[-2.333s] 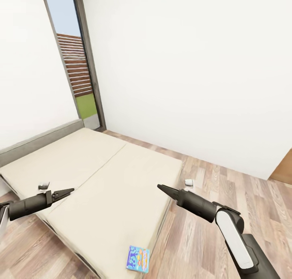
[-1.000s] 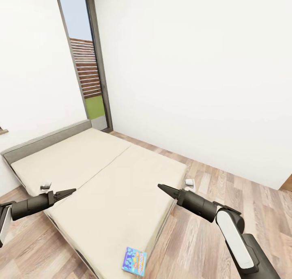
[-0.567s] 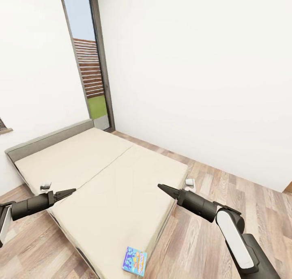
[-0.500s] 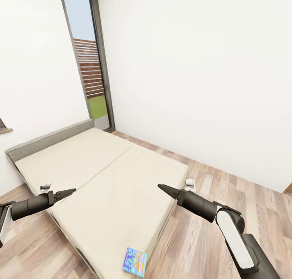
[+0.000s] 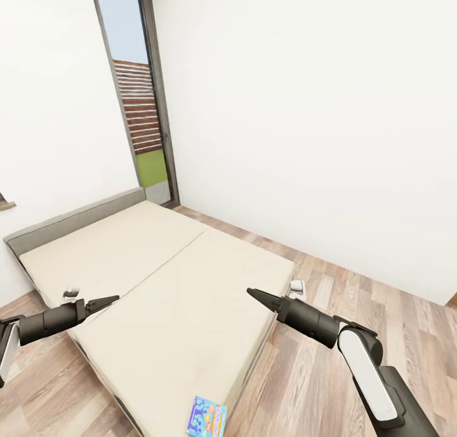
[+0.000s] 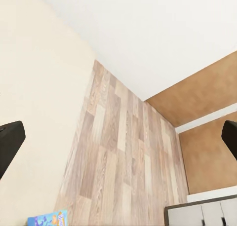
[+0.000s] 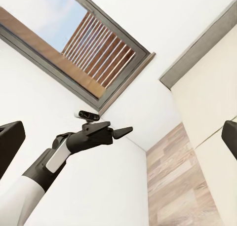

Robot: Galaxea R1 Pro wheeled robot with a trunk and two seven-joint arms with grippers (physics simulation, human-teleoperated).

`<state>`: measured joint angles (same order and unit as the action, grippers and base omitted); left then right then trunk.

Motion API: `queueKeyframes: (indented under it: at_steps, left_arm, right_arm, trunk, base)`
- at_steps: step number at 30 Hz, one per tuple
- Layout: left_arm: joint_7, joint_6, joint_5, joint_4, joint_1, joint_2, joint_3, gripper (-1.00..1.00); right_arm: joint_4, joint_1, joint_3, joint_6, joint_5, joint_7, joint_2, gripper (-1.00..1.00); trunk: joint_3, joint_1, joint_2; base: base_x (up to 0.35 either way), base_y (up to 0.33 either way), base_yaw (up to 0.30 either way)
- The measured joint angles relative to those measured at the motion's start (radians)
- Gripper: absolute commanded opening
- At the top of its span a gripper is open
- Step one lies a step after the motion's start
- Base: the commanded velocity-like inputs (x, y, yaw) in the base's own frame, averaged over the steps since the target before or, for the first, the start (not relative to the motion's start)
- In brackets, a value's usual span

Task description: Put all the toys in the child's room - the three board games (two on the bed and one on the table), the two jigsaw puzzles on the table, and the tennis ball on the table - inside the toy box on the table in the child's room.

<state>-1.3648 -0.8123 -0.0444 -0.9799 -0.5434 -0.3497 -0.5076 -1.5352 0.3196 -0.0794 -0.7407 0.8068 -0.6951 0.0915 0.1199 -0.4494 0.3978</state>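
Blue board game [image 5: 207, 418] lay flat at bed's [image 5: 171, 284] near edge, below and between both empty, open grippers, right gripper [image 5: 251, 293] somewhat nearer than left gripper [image 5: 112, 298].

A blue board game [image 5: 207, 417] lies on the beige bed's [image 5: 158, 278] near corner.

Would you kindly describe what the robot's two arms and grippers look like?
Both arms are dark grey cylinders with white shell panels. The left gripper and right gripper taper into slim black pointed jaws, each with a small white and grey camera block mounted above the wrist. No loose cables or markings are visible.
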Motion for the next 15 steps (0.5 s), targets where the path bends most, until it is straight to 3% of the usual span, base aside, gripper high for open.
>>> queueKeyframes:
  at_steps: [4,10,15]
  left_arm:
    - [0.001,0.0,0.0,0.0,0.0,0.0,0.0,1.0]
    - [0.001,0.001,0.0,0.0,0.0,0.001,0.0,1.0]
    - [0.002,0.0,0.0,0.0,0.0,0.001,0.0,1.0]
  right_arm:
    - [0.0,0.0,0.0,0.0,0.0,0.0,0.0,1.0]
    - [0.0,0.0,0.0,0.0,0.0,-0.001,0.0,1.0]
    - [-0.001,0.0,0.0,0.0,0.0,-0.001,0.0,1.0]
  trunk:
    - [0.0,0.0,0.0]
    - [0.0,0.0,0.0]
    - [0.0,0.0,0.0]
  base:
    - [0.002,-0.049,0.103]
    - [0.0,-0.207,0.184]
    - [0.0,-0.061,0.045]
